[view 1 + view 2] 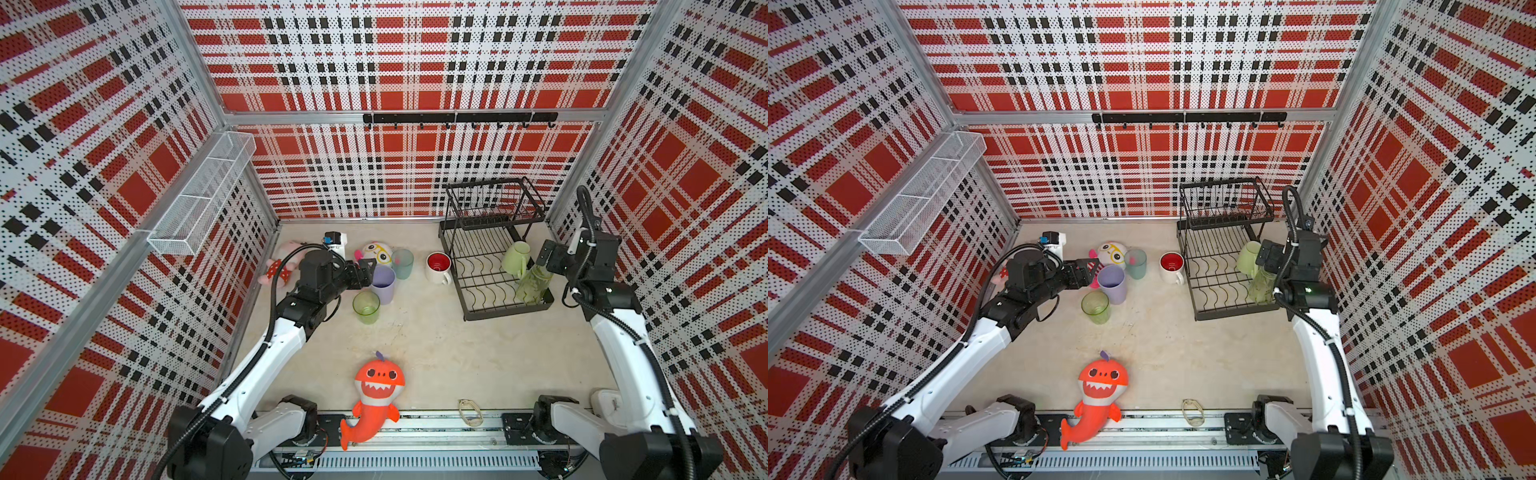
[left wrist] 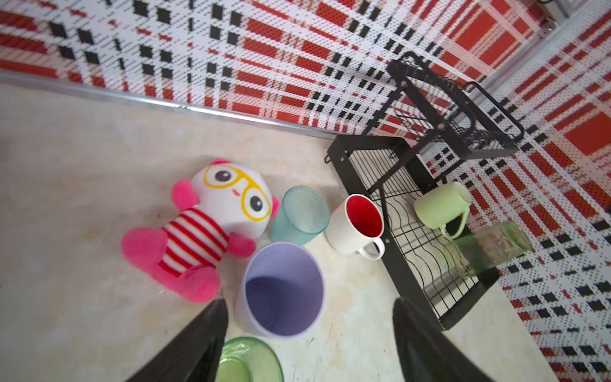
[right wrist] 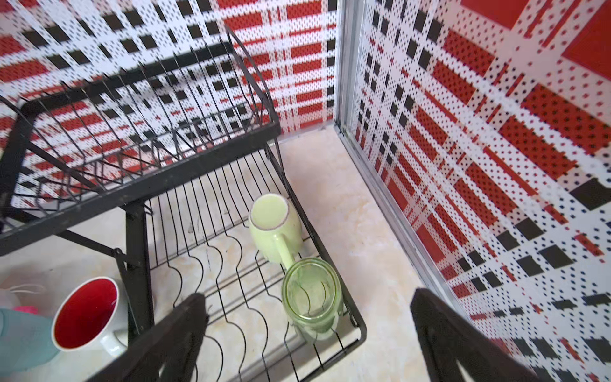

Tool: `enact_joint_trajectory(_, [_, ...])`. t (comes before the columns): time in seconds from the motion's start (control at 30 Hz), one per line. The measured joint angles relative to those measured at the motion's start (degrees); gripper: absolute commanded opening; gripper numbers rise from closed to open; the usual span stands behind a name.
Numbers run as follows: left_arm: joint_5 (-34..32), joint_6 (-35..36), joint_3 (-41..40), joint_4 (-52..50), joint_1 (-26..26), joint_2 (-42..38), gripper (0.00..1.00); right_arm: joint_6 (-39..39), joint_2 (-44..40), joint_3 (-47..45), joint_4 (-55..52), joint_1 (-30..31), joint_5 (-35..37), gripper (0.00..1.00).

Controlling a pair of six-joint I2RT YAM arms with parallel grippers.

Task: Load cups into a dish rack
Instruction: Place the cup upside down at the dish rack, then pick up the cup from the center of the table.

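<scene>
We start at the left gripper (image 1: 368, 272): jaws spread wide, nothing held, well above the table (image 1: 436, 353). The lavender cup (image 2: 281, 291) stands upright just ahead of its fingers (image 2: 198, 340), well below them. Right under that gripper sits the loose green tumbler (image 1: 366, 306), upright and just beside the lavender cup. A little farther back the teal tumbler (image 2: 299, 215) stands next to the plush with yellow glasses (image 2: 215, 218). The white red-lined mug (image 2: 355, 225) sits upright just beside the left edge of the dish rack (image 1: 509, 312). Over to the right gripper (image 1: 544, 255): also spread wide and empty, and it hangs above the rack's lower tier at its near right corner. Below it the racked green tumbler (image 3: 312, 297) sits tilted in that corner. The pale-green mug (image 3: 274, 228) sits tilted just behind it on the same tier, its handle toward the tumbler. That makes two cups in the rack and four on the table. Farther out, the orange shark plush (image 1: 376, 399) lies at the table's front edge, a pink plush (image 1: 276, 270) peeks from behind the left arm, and a white mesh basket (image 1: 203, 199) hangs on the left wall.
</scene>
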Motion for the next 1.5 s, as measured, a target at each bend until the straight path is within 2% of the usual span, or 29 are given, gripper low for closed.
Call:
enact_joint_trajectory(0.1, [-0.9,-2.2,-2.8,-2.4,3.0,-2.7,0.89,0.4,-3.6,-5.2,5.3,0.0,-3.0,1.00])
enact_joint_trajectory(0.17, [-1.9,-3.5,-4.4,-3.4,4.5,-4.0,0.99,0.9,-5.6,-9.2,9.6,0.0,-5.2,1.00])
enact_joint_trajectory(0.3, [-3.9,-6.6,-7.0,-5.4,6.0,-6.0,0.98,2.6,-6.4,-14.4,15.8,0.0,-9.6,1.00])
enact_joint_trajectory(0.57, [-6.4,-11.2,-10.6,-8.9,5.7,-7.3,0.98,3.8,-5.9,-15.3,22.4,0.0,-13.1,1.00])
enact_joint_trajectory(0.8, [-7.5,-10.3,-9.9,-10.3,2.0,-0.7,0.98,4.5,-5.4,-15.9,24.7,0.0,-13.9,1.00])
enact_joint_trajectory(0.97, [-7.9,-7.5,-6.8,-13.0,-2.4,7.6,0.95,4.8,-5.3,-15.9,24.8,0.0,-10.3,1.00])
enact_joint_trajectory(1.0, [-7.9,-7.1,-6.2,-13.6,-2.7,8.7,0.93,4.8,-5.3,-15.9,24.8,0.0,-10.2,1.00])
enact_joint_trajectory(1.07, [-8.3,-6.3,-5.3,-14.4,-2.8,10.5,0.84,4.7,-5.3,-15.9,24.8,0.0,-9.1,1.00])
enact_joint_trajectory(1.2, [-9.6,-5.0,-4.5,-15.4,-2.6,11.9,0.79,4.7,-5.8,-16.1,24.8,0.0,-8.2,1.00])
enact_joint_trajectory(1.33, [-9.9,-4.0,-3.3,-15.5,-1.2,14.6,0.67,4.7,-6.3,-16.7,24.8,0.0,-7.6,1.00])
enact_joint_trajectory(1.5, [-9.9,-2.9,-3.1,-15.5,0.1,17.4,0.40,4.7,-6.3,-16.7,24.8,0.0,-7.6,1.00])
